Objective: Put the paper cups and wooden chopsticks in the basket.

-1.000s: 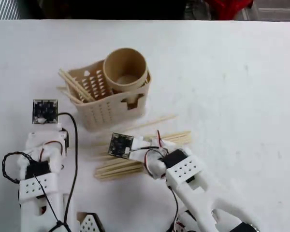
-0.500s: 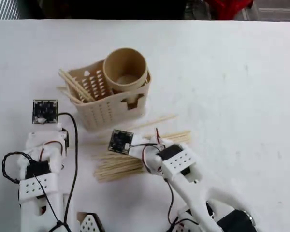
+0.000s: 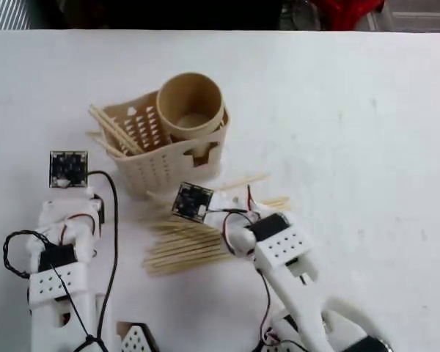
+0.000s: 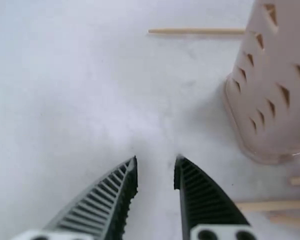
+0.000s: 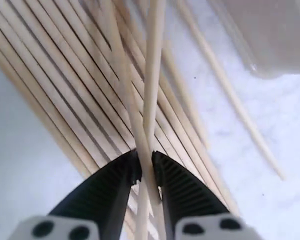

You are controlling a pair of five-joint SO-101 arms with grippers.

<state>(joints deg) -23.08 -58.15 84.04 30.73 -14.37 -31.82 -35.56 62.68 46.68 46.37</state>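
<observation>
A beige slotted basket holds a paper cup and a few wooden chopsticks leaning over its rim. Several more chopsticks lie in a pile on the table in front of the basket. My right gripper hangs over this pile, shut on two chopsticks that stand raised above the rest. My left gripper is low over bare table beside the basket wall, slightly open with nothing between its fingers.
One loose chopstick lies on the table right of the basket, and another lies past the basket in the left wrist view. The left arm sits at the near left. White table stretches free to the right and far side.
My right gripper has shifted a little toward the basket and lifted chopsticks out of the pile, which has spread. The left arm has kept still.
</observation>
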